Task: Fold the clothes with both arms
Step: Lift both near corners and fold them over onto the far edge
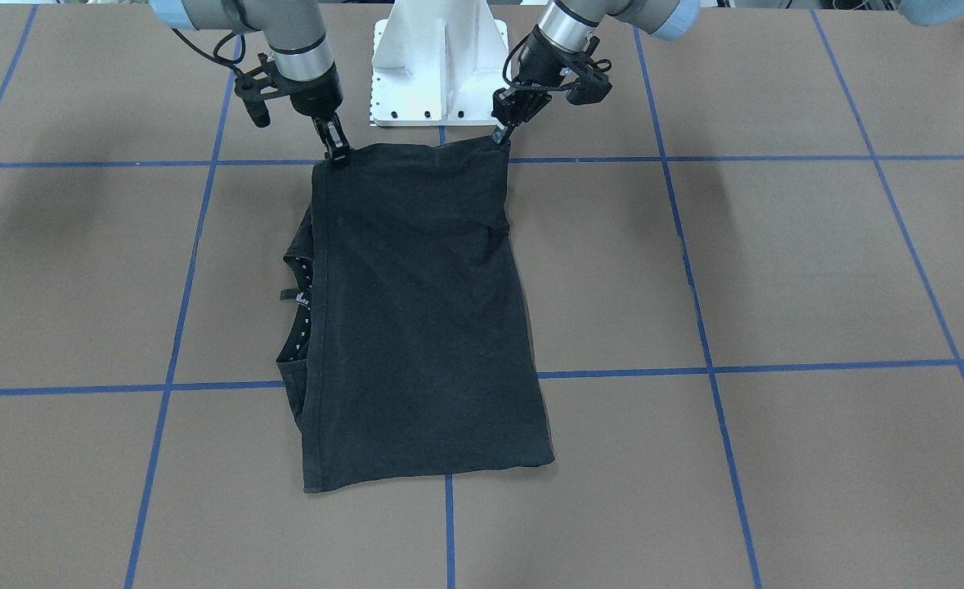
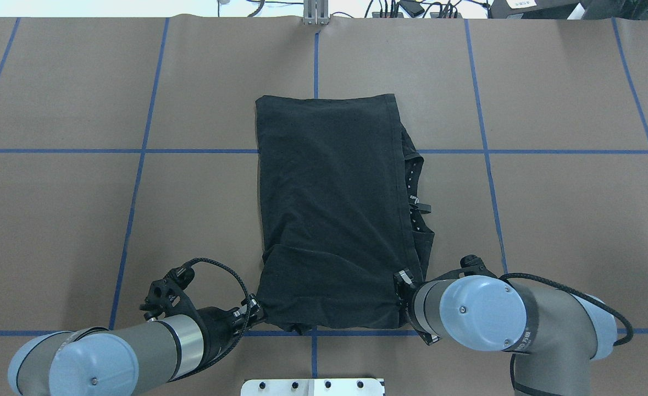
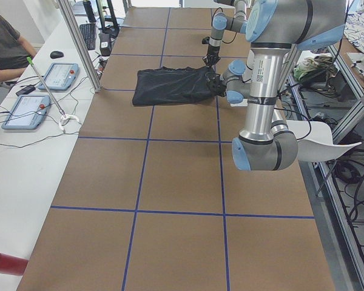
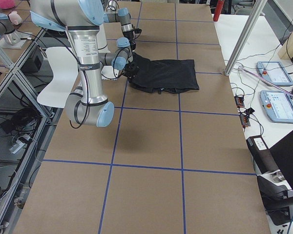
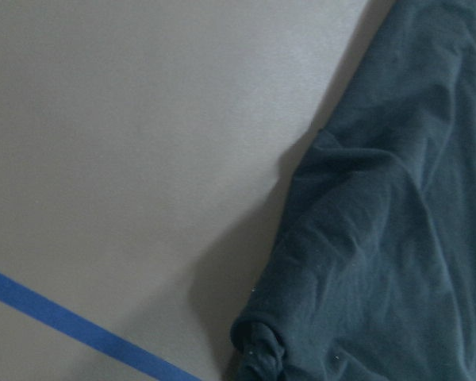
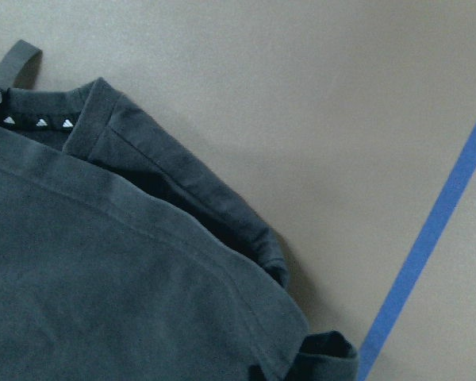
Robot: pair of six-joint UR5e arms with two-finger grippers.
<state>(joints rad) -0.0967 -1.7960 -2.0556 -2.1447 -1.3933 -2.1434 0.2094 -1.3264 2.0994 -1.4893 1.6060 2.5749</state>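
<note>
The left arm [image 2: 137,346] comes in low over the brown counter [image 2: 54,220], and the left end effector [image 2: 254,311] is pinched closed on the shirt [image 2: 329,220] at its near left corner. The shirt lies mid-counter across the blue tape lines [image 2: 82,149], folded to 1 long rectangle with plain black cloth on top. Its near edge is stretched between the 2 held corners and raised a little, just ahead of the white pedestal [image 2: 313,386]. Along its right side the collar [image 2: 414,187] peeks from under the top layer, small white triangles inside it and a loop tag [image 2: 424,207] beside it. The right end effector [image 2: 403,279] is clamped on the near right corner, with the right arm [image 2: 521,324] behind it.
</note>
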